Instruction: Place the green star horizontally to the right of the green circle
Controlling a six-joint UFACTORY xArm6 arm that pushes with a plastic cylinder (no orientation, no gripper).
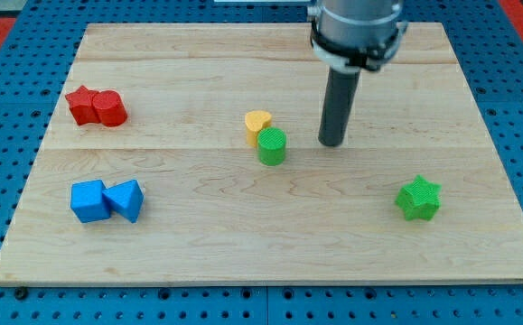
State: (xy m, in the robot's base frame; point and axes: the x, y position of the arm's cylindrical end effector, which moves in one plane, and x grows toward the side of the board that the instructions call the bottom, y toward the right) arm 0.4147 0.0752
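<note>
Pale wooden tabletop [270, 262] carries seven small blocks as the arm stands mid-task; no gripper is in view, only a straight dark rod with nothing to open or close. Nearest the view's bottom, at the view's right, sits the green star [418, 199], alone and well apart from everything else. At the view's left, about level with it, a blue cube-like block [88, 200] touches a second blue block [125, 199] with slanted faces. Further up, near the centre, the green circle [272, 146] stands upright, touching a yellow heart [257, 124] just behind it toward the view's top left. My tip [332, 143] rests on the wood just to the view's right of the green circle, close beside it but apart, and well up and left of the star. Farthest back at the view's left, a red star-like block [82, 105] touches a red cylinder [109, 108]. The star looks light, rigid and likely to slide easily; its points could make it spin under an off-centre push. Contact probably belongs low on its bottom-right side, driving it up and leftward to stop level with the circle.
</note>
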